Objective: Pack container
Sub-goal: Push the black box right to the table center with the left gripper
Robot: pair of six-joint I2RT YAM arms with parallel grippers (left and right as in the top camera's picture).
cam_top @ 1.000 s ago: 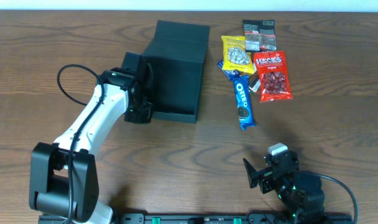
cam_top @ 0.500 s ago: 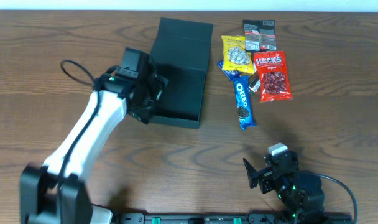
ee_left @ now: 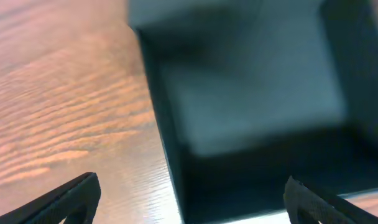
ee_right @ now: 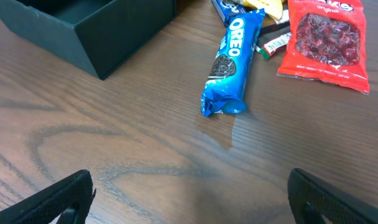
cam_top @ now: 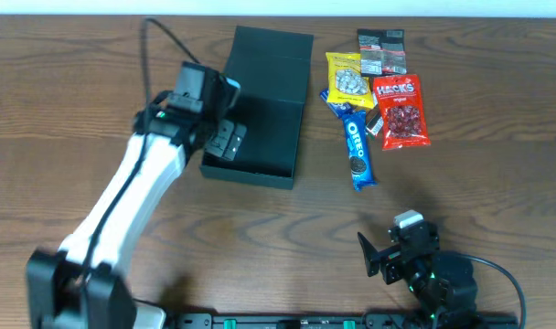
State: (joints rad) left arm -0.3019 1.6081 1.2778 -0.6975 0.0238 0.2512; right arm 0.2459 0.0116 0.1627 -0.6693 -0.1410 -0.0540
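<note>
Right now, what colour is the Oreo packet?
The Oreo packet is blue with white lettering; the right wrist view shows it best.

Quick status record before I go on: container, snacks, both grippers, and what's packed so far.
container: dark box, lid flap open at the back, visible interior empty
snacks: Oreo pack, red Hacks bag, yellow packet, small dark packets, all on the table to the right of the container
left gripper: open, above the container's left wall, holding nothing
right gripper: open, over bare table near the front edge, holding nothing
packed: nothing yet
</note>
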